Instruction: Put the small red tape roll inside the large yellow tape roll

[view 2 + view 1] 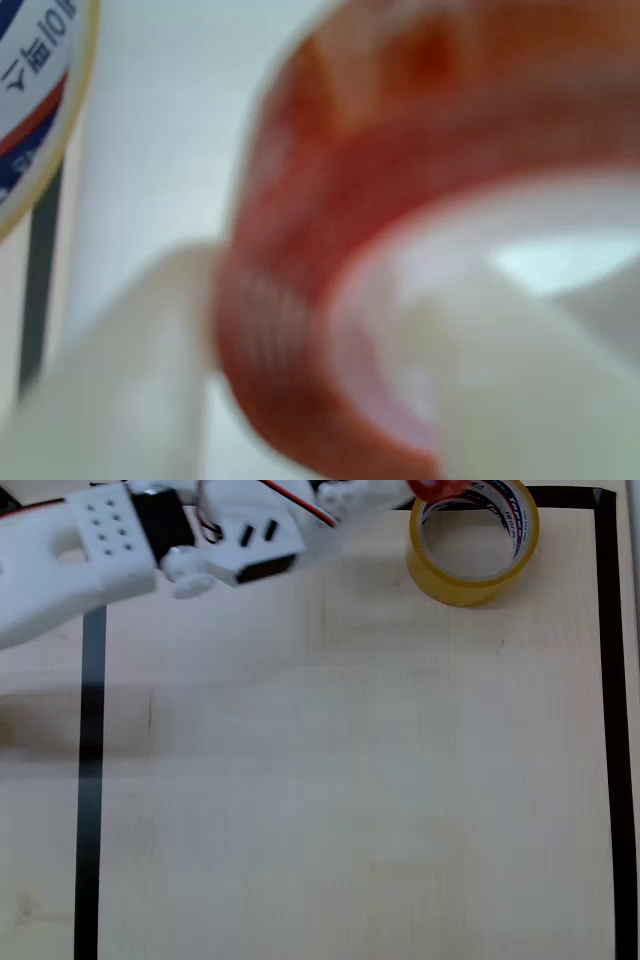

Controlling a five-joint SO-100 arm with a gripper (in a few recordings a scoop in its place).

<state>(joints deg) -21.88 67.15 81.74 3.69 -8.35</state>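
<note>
Where the white arm (120,550) reaches in from ten o'clock in the overhead view, the small red tape roll (437,488) is seen at one o'clock, over the rim of the large yellow tape roll (474,542) standing on the worktop (350,780). In the wrist view, the end effector (330,390) is pinched on the red roll's wall, one finger (130,370) outside, one inside.

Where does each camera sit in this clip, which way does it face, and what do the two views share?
Overhead view: fixed above, facing straight down on the table; the white arm reaches toward the large yellow tape roll.
Wrist view: rides on the gripper, facing along its blurred white fingers; the small red tape roll looms close, one finger through its hole.
Shared: both rolls; the yellow roll's printed core sits at the wrist view's left edge.
</note>
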